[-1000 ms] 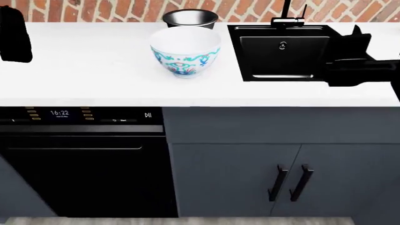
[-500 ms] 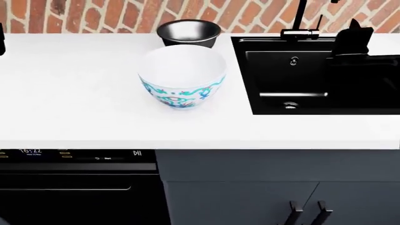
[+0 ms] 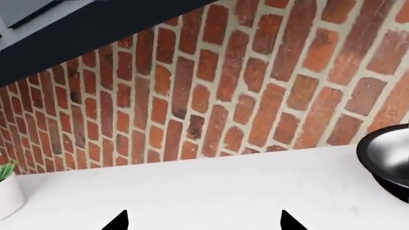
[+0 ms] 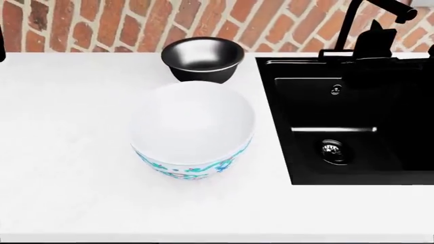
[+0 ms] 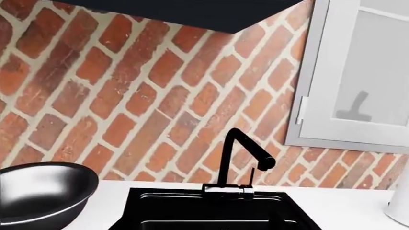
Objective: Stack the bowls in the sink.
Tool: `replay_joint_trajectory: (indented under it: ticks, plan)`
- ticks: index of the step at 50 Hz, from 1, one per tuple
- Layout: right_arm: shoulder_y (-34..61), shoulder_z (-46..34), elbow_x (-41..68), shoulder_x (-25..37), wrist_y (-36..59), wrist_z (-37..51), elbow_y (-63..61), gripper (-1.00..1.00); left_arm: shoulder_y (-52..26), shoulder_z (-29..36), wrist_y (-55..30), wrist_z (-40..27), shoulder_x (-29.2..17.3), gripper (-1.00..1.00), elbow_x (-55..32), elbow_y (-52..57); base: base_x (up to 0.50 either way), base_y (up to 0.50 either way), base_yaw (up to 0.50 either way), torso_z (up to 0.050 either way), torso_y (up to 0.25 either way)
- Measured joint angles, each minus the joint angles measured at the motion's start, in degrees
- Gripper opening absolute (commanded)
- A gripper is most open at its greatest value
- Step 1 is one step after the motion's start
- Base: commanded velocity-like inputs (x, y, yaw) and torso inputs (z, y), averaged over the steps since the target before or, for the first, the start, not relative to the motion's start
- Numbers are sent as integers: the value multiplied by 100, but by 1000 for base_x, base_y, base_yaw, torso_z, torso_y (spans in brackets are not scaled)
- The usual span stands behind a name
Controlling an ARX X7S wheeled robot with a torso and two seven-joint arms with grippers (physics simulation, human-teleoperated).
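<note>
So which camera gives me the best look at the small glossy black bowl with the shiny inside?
The head view: the small glossy black bowl shows whole there, on the white counter behind the white patterned bowl. The right wrist view catches most of it, cut at the frame edge; the left wrist view shows only a slice.

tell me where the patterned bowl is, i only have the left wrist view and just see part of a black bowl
observer: the patterned bowl stands upright on the counter, just in front of the black bowl, on the robot's side of it.
operator: anything in the sink yet
observer: no bowl in the part of the sink that the head view shows, only its drain. The sink lies to the right of both bowls.
</note>
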Motion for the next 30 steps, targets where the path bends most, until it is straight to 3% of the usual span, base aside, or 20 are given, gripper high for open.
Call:
replay_joint_trajectory:
  ticks: [21, 30]
  plan:
    - [87, -126, 52, 50, -5, -23, 5, 100, -162, 267, 175, 16, -77, 100, -157, 57, 495, 103, 0, 0, 1]
    - [81, -179, 20, 57, -12, -31, -11, 100, -168, 336, 263, 56, -122, 100, -214, 93, 53, 3, 0, 0, 1]
